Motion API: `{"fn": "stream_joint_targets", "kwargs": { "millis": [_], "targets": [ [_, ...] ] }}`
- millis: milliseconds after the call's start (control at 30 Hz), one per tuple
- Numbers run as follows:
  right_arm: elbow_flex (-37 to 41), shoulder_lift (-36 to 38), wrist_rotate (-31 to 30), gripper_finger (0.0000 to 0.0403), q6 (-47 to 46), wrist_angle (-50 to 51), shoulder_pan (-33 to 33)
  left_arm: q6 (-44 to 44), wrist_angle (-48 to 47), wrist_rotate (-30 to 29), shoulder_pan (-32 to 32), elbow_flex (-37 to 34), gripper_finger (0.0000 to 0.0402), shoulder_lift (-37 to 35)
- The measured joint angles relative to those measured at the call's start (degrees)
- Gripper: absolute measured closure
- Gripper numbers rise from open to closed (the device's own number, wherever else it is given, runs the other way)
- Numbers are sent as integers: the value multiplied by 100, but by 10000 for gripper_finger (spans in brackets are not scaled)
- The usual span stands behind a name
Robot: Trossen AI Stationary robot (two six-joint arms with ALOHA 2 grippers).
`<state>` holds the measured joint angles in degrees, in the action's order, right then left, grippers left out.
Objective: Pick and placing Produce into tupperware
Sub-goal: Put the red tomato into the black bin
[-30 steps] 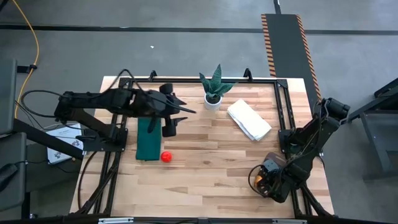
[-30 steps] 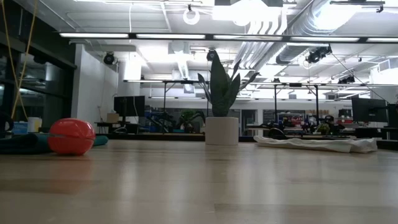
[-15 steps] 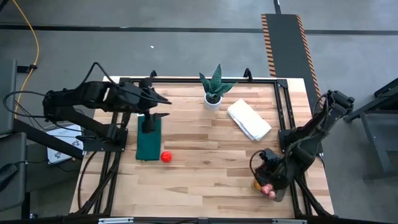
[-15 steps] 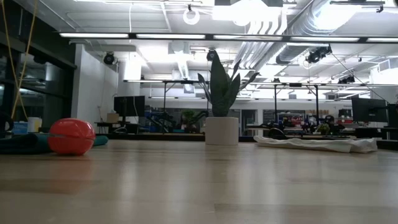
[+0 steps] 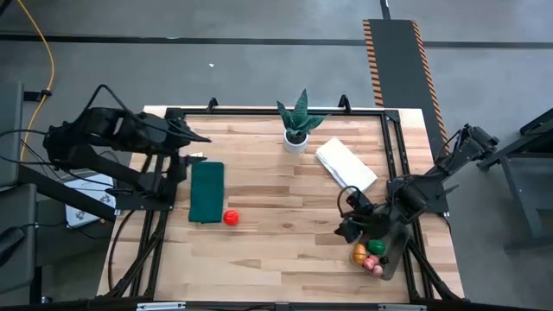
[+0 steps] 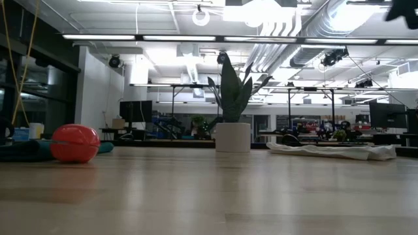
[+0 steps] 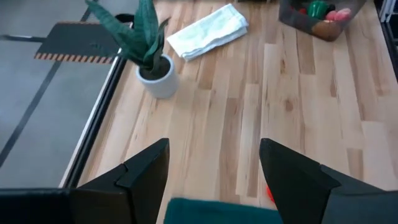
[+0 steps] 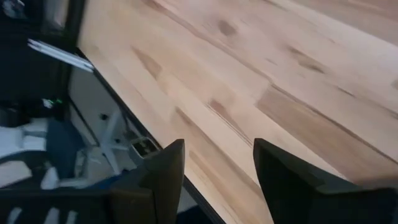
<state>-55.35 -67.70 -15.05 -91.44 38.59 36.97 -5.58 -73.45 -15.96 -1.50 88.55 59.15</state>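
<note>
Wooden planks of the counter (image 5: pixel 285 216) are carrying a scene in which most of the sorting appears to be done. The tupperware (image 5: pixel 378 256) is sitting at the counter's near right corner, its long axis running slantwise from far right to near left, and several pieces of produce are being held in it: an orange one (image 5: pixel 359 254), a green one (image 5: pixel 377 246) and a pink one (image 5: pixel 372 264) are showing in the high view. From the left wrist view the same container (image 7: pixel 318 18) is being seen far off, open side up, so that fruit can be dropped in from above.

One red tomato-like fruit (image 5: pixel 231 218) is lying loose on the wood, just beside the near corner of the dark green mat (image 5: pixel 206 192); being round, it has no long axis and points nowhere. It is judged to be the one piece left outside.

The right gripper (image 5: pixel 352 218) is being held just beside the tupperware, on its counter side, with its jaws apart and nothing between them, presumably because a piece has been let go there. The left gripper (image 5: pixel 195 149) is hanging near the far left edge, beyond the mat, its jaws likewise spread and empty. A potted plant (image 5: pixel 296 121) and a folded white cloth (image 5: pixel 346 167) are standing clear of the work.
</note>
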Motion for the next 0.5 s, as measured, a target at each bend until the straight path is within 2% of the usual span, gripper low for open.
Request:
{"fn": "stream_joint_targets", "kwargs": {
  "millis": [200, 500],
  "targets": [
    [0, 0, -1, 222, 402, -541, -451, -300, -387, 296, 0, -98, 163, -445],
    [-2, 0, 16, 222, 843, -1103, -999, -827, -348, 966, 0, -1316, 188, -1444]
  ]
}}
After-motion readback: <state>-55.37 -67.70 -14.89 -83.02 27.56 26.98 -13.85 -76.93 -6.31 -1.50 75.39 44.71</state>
